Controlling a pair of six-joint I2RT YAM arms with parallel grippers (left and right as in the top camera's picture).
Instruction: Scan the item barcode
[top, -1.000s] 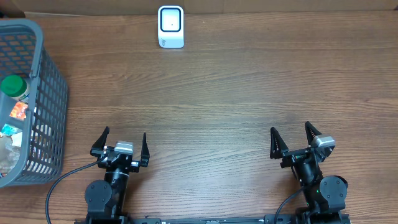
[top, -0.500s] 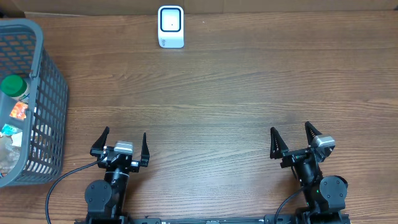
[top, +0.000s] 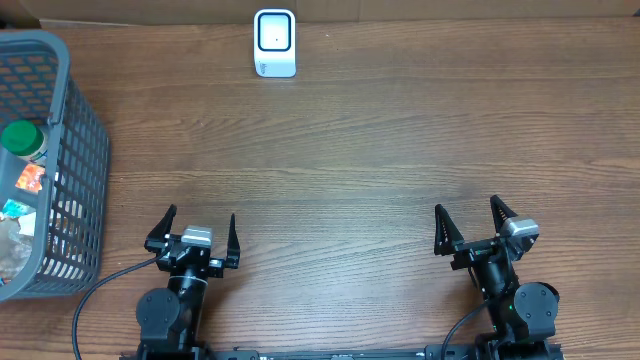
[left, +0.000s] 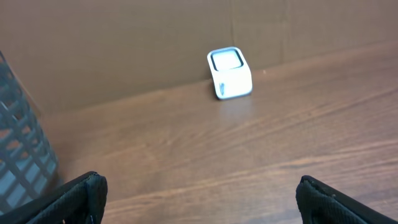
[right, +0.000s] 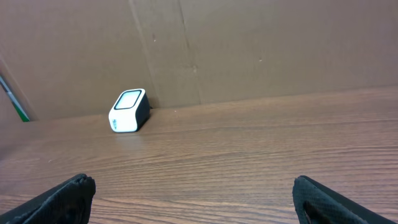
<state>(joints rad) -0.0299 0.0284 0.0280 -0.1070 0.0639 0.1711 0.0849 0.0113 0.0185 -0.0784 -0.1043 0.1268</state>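
At near edge of wooden table (top: 380, 140): left gripper (top: 199, 222) and right gripper (top: 468, 210), well apart, both well above surface. Jaws of each spread wide, holding nothing. At far edge, left of centre: white barcode scanner (top: 274, 42), upright, just in front of brown board (right: 249, 50). At left edge: grey mesh basket (top: 85, 150). Inside basket: green-capped bottle (top: 20, 138), coloured packets (top: 32, 178); other contents unclear. Both grippers well apart from basket and scanner.

One scanner (top: 274, 42), one basket (top: 88, 140), one left claw (top: 200, 215), one right claw (top: 466, 205).
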